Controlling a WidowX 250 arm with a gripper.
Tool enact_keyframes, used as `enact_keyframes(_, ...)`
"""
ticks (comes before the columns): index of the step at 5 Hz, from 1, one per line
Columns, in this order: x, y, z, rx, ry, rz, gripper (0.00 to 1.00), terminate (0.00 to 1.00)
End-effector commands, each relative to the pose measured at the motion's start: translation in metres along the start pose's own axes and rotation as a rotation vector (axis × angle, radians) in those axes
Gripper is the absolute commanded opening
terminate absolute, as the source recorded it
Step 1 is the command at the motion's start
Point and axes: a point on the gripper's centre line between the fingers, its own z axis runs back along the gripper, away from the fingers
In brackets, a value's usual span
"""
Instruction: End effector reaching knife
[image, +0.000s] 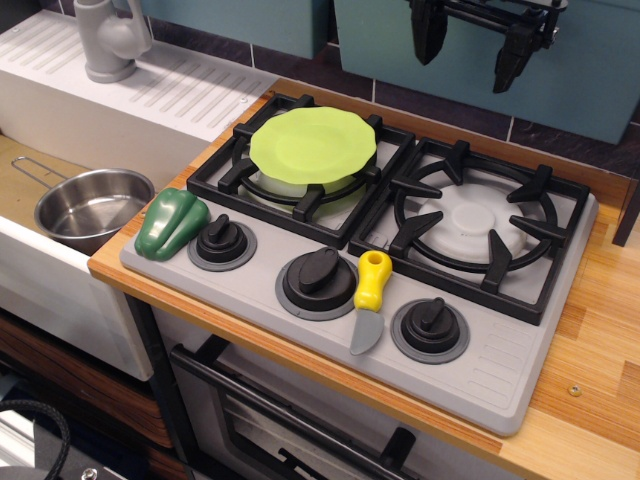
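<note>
None of the reach looks done, I judge: my end effector (470, 55) hangs high at the back, well apart from the knife (370, 300), my fingers (512, 60) spread apart and holding nothing. The knife lies on the stove's (500, 375) front panel between the middle and right knobs, blade toward the front edge. Left: come forward and down over it. I count one knife, three knobs, two burners, one green plate (313, 146), one pepper (171, 222), one pot (95, 205)
</note>
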Motion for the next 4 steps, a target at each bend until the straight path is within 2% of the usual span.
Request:
enact_keyframes(1,0.0,0.0,0.0,0.0,0.0,0.0,1.0,0.0)
enact_keyframes(2,-0.007,-0.012,0.003,0.007,-0.033,0.008,1.0,0.0)
enact_keyframes(3,-0.014,-0.019,0.005,0.036,-0.032,0.0,1.0,0.0)
enact_keyframes(4,-0.024,-0.031,0.007,0.033,-0.045,-0.002,1.0,0.0)
